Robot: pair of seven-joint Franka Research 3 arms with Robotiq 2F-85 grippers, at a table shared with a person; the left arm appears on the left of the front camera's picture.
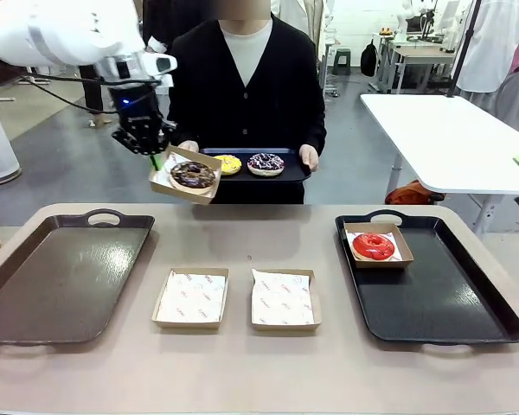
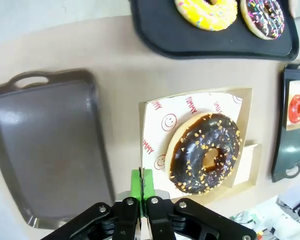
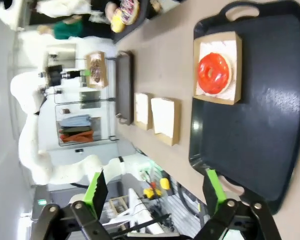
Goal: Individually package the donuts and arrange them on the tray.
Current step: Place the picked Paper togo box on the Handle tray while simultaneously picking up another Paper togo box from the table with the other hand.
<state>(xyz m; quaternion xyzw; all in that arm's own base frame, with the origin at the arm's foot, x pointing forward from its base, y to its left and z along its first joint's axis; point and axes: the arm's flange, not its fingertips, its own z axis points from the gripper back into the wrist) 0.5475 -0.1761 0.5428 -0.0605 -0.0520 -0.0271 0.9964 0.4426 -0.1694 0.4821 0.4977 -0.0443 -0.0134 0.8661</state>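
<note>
Four donuts, four cardboard boxes and three trays are spread between the robot and the person.

At the left of the tabletop (image 1: 242, 380) lies a dark brown tray (image 1: 60, 277) with handles. Above its far end, the left gripper (image 1: 156, 160) hangs in the air, pinched tight on the edge of a box (image 1: 206, 197). That box tilts and carries the chocolate donut (image 1: 193, 175) on a white printed liner. It hangs in front of the left end of a small black tray (image 1: 290, 174), hiding that corner in the front view.

The person's hands (image 1: 309, 157) hold this small tray at the far side. The yellow donut (image 1: 227, 163) and the purple donut (image 1: 265, 163) sit on it side by side.

Two more boxes (image 1: 191, 297) (image 1: 283, 300) lie next to each other on the middle of the tabletop, each with only a white liner inside.

At the right lies a black tray (image 1: 441, 294). The fourth box (image 1: 376, 226) sits in its far left corner with the red donut (image 1: 374, 246) inside.

The right gripper (image 3: 154, 185) is spread wide and grips nothing, with the black tray beyond its fingers.
</note>
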